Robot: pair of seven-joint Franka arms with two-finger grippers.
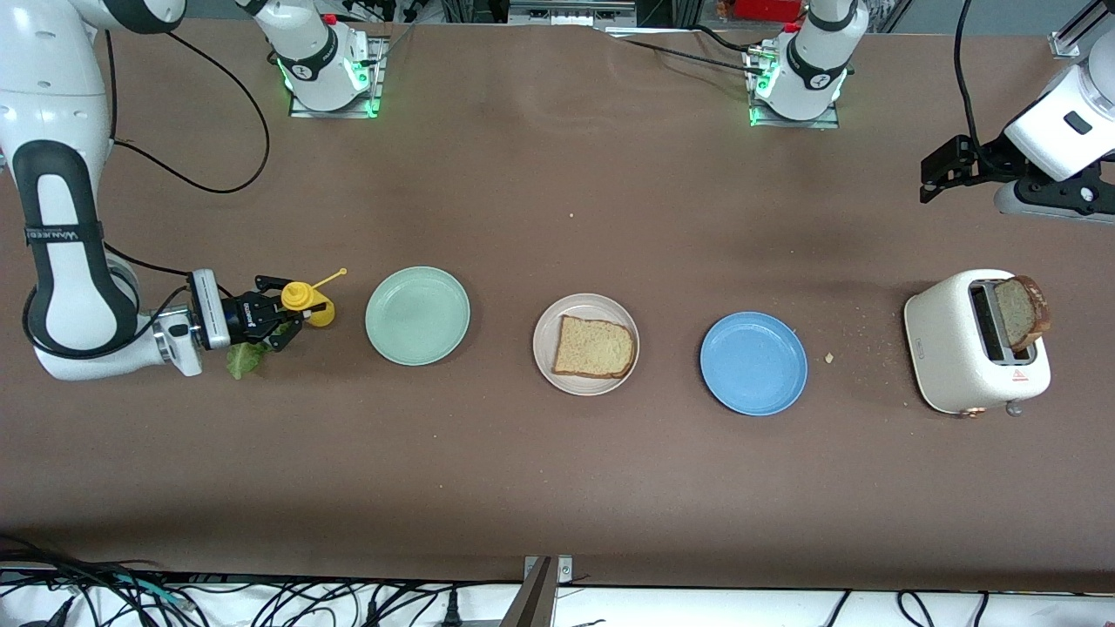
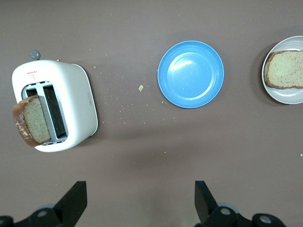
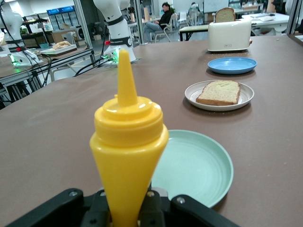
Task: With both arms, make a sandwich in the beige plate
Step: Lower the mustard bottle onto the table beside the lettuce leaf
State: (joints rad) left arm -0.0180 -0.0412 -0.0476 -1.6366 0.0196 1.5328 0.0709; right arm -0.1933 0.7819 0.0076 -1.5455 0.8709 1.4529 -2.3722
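Sandwich half-built: one bread slice (image 1: 594, 347) lies flat on the beige plate (image 1: 547, 367), mid-table (image 1: 557, 488).
A second slice (image 1: 1019, 313) stands popped from the toaster (image 1: 958, 348), at 3 o'clock from the plate; the left hand (image 2: 137, 201) hovers open above the table beside it, apparently to fetch it. At 9 o'clock the right hand (image 1: 277, 324) grips the yellow squeeze bottle (image 1: 307, 303) upright, lettuce (image 1: 246, 357) beneath.

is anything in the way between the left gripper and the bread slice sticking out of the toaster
Nothing visible is. The left gripper, open, hangs over bare table at the left arm's end, above the white toaster. The bread slice stands out of the slot, uncovered. Only scattered crumbs lie on the table by the toaster.
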